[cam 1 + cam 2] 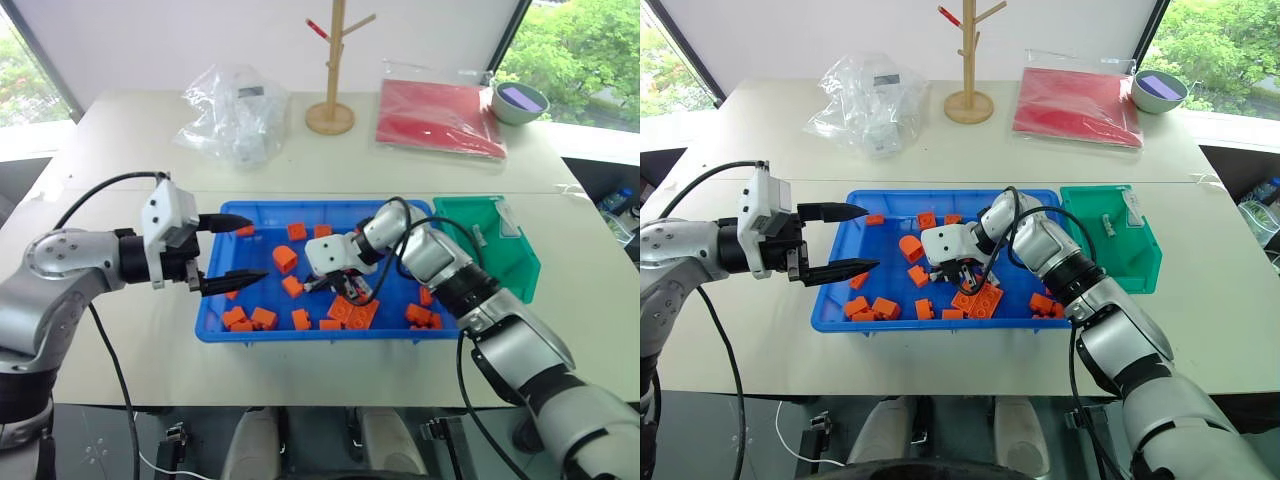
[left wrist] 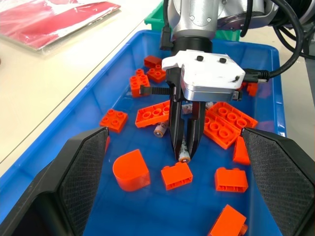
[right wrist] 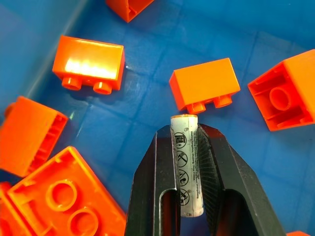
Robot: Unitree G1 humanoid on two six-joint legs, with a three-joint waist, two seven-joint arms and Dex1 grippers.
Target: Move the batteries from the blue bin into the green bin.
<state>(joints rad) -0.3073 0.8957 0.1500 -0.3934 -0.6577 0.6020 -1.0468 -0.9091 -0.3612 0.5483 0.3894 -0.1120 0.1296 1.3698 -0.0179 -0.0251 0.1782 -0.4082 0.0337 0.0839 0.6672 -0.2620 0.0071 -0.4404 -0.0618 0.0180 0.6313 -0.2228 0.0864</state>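
Table (image 1: 120,150): pale, carrying both bins.
Blue bin (image 1: 215,330): large shallow plastic tray, holding scattered orange toy bricks (image 1: 285,258).
Green bin (image 1: 520,262): small deep box touching the tray's right end.
Left pincer (image 1: 232,252): hovering spread apart over the tray's left edge.
Right pincer (image 2: 186,147): clamping a slim grey battery (image 3: 187,169) mid-tray.

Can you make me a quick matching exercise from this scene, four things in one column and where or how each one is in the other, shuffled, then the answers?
Column one:
1. right gripper
2. left gripper
3. green bin
4. grey bowl

Column two:
A. at the table's far right corner
B. open, at the blue bin's left end
C. shut on a battery
D. against the blue bin's right end

Pairs: 1-C, 2-B, 3-D, 4-A
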